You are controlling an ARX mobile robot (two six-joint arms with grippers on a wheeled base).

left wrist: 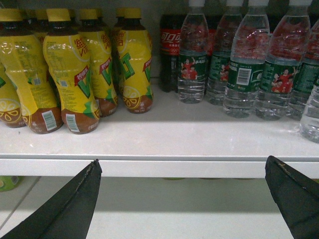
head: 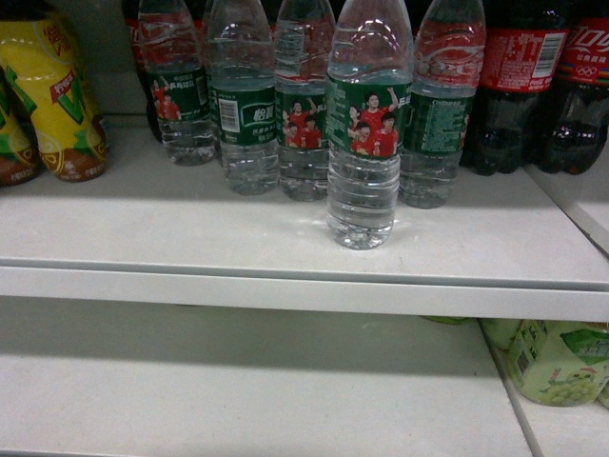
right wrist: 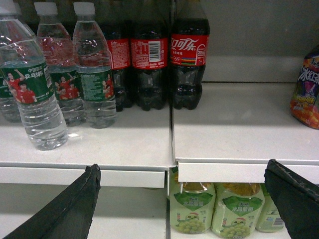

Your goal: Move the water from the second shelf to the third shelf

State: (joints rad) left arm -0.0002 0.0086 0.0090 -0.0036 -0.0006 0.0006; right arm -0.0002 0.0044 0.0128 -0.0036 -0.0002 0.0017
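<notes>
Both grippers were seen spread wide and empty, the left gripper [left wrist: 182, 199] and the right gripper [right wrist: 182, 199] held low before the shelf edge [head: 304, 290]. No grasp had been made. One water bottle [head: 368, 133] stood upright, forward of its row, near that edge. The approach step was judged in hand; next, a centred reach and closure round that bottle would be needed.

All three views closely face the shelf [head: 285, 276].
</notes>
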